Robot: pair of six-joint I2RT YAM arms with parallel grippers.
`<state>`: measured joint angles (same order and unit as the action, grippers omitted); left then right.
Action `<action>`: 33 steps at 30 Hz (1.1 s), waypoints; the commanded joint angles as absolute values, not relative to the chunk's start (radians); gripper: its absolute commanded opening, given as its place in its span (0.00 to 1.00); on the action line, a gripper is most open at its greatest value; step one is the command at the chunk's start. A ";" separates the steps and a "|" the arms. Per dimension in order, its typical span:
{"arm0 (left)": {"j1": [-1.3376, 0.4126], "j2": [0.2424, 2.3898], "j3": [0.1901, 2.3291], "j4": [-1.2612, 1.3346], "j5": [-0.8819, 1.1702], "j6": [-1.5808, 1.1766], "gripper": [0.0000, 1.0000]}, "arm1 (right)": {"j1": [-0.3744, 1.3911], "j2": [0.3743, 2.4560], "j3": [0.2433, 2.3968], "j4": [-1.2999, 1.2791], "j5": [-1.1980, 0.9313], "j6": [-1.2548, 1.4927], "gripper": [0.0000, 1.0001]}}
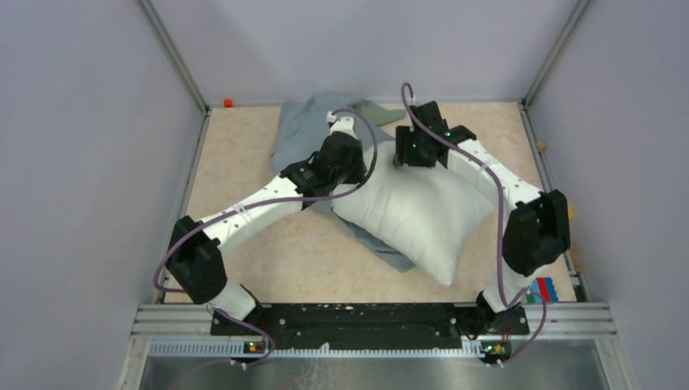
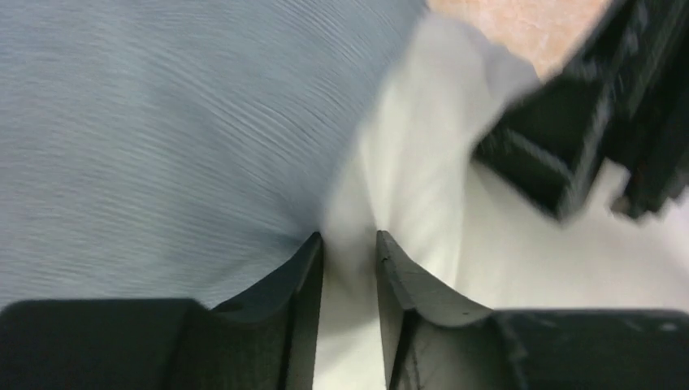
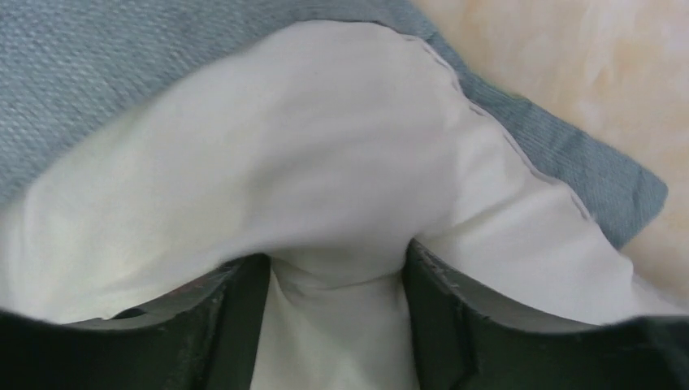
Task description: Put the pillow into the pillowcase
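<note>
Two arms are reaching over the table point(image 1: 268, 260) in the top view: the left arm point(image 1: 260, 199) is stretching to the far middle and the right arm point(image 1: 487, 166) is bending in from the right edge. The pillow point(image 1: 422, 215) is lying aslant from the middle toward the near right, plump and nearly all bare. The pillowcase point(image 1: 305, 130) is lying crumpled by the far edge, left of centre, and running on beneath the pillow. A strip of it is showing along the pillow's near left side. Both wrists are hanging over the pillow's far end.

In the left wrist view, which is blurred, the left gripper point(image 2: 349, 244) is holding its jaws a narrow gap apart. A white fold of pillow is lying in the gap, with the case just to the left. Whether it is pinching that fold or letting it go, I cannot tell.

In the right wrist view, the right gripper point(image 3: 337, 260) is closing on a thick bulge of the pillow, its jaws still wide on both sides. Case cloth is lying beyond the bulge and under the pillow's stitched edge.

By my judgement the task is only beginning — the pillow is resting on the case, not in it. Finding the mouth, opening it and feeding the pillow through are all left to do.
</note>
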<state>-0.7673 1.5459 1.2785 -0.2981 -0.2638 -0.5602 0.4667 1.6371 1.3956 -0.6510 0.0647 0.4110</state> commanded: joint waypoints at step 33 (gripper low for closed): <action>-0.624 1.810 1.777 -0.665 -0.484 -0.153 0.15 | 0.486 1.454 1.018 -0.405 0.131 0.512 0.69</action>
<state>-0.6525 1.8477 1.7424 -0.6342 -0.4538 -0.1921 0.4938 1.3979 1.0729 -0.4000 0.1326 0.4835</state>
